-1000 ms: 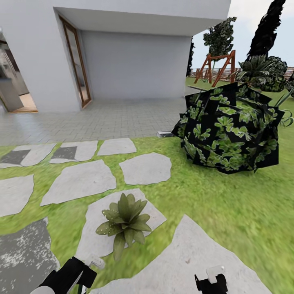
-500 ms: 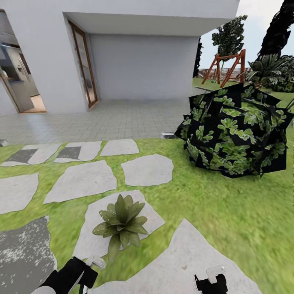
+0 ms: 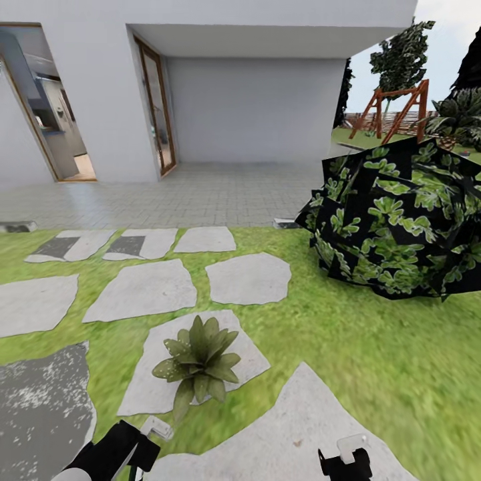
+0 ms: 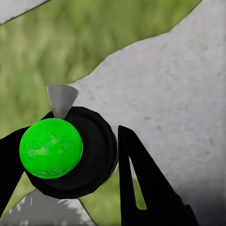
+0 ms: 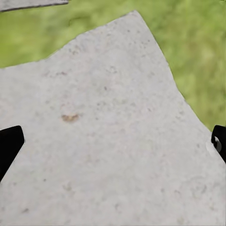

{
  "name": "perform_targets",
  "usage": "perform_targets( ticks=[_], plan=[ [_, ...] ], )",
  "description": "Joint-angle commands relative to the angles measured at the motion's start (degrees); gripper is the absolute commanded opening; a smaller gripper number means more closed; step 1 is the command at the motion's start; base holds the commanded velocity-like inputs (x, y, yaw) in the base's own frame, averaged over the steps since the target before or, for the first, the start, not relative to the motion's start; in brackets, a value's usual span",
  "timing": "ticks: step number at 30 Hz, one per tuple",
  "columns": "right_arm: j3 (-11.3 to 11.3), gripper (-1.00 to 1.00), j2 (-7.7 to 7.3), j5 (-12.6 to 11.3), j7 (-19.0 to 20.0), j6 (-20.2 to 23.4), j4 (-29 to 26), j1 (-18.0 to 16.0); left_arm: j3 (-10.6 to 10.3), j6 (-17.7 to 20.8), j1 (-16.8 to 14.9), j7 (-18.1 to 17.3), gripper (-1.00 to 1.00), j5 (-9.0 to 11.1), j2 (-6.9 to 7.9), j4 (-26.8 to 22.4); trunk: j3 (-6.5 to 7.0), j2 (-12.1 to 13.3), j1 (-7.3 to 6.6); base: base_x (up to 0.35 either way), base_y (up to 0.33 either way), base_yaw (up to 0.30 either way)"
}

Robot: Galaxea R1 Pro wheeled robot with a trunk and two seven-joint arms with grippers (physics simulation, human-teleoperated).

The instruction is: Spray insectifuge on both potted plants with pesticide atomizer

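Lawn and stepping stones [image 3: 148,291] lie ahead; my left jaws [image 4: 70,162] grip the atomizer [image 4: 51,148], right jaws [image 5: 113,141] gape empty; next, aim at the plant [image 3: 198,357].

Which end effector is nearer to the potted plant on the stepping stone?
Left. The left end effector sits just below the potted plant in the head view, slightly to its left. The right end effector is well off to the plant's right, over another stone.

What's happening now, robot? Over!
Left gripper shut on atomizer. Right gripper open, empty, over a stepping stone. One potted plant just ahead, nothing blocking it.
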Motion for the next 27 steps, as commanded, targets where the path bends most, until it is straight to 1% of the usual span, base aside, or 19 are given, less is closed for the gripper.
perform_targets(
  ticks=[1,8,10,13,16,21,27],
  plan=[
    [0.5,1.0,-0.02,0.0,-0.4,-0.1,0.0,0.0,-0.1,0.2,0.0,-0.4,-1.0,-0.6,0.03,-0.1,-0.05,0.0,-0.01,0.0,-0.002,0.04],
    [0.5,1.0,-0.02,0.0,-0.4,-0.1,0.0,0.0,-0.3,1.6,0.0,-0.5,-1.0,-0.7,-0.02,0.1,-0.05,0.0,-0.01,0.0,0.0,0.007],
    [0.5,1.0,-0.08,0.0,-0.4,-0.1,0.0,0.0,-0.5,5.2,-0.1,-0.6,-1.0,-0.8,0.07,0.0,-0.05,0.0,-0.01,0.0,0.0,0.0],
    [0.5,1.0,-0.05,0.0,-0.4,-0.1,0.0,0.0,-0.5,7.3,-0.4,-0.7,-1.0,-0.6,-0.02,-0.1,-0.05,0.0,-0.01,0.0,0.0,0.0],
    [0.5,1.0,-0.06,0.0,-0.4,-0.1,0.0,0.0,-0.5,7.6,-0.6,-1.0,-1.0,-0.6,-0.22,-0.3,-0.05,0.0,-0.01,0.0,0.0,0.0],
    [0.6,1.0,-0.02,0.0,-0.4,-0.1,0.0,0.0,-0.5,7.7,-0.3,-1.1,-1.0,-0.6,-0.05,-0.1,-0.05,0.0,-0.01,0.0,0.0,0.009],
    [0.5,1.0,0.06,0.0,-0.4,-0.1,0.0,0.0,-0.4,7.5,-0.2,-0.5,-1.0,-0.7,-0.19,-0.3,-0.14,0.0,-0.01,0.0,0.0,0.209]
  ],
)
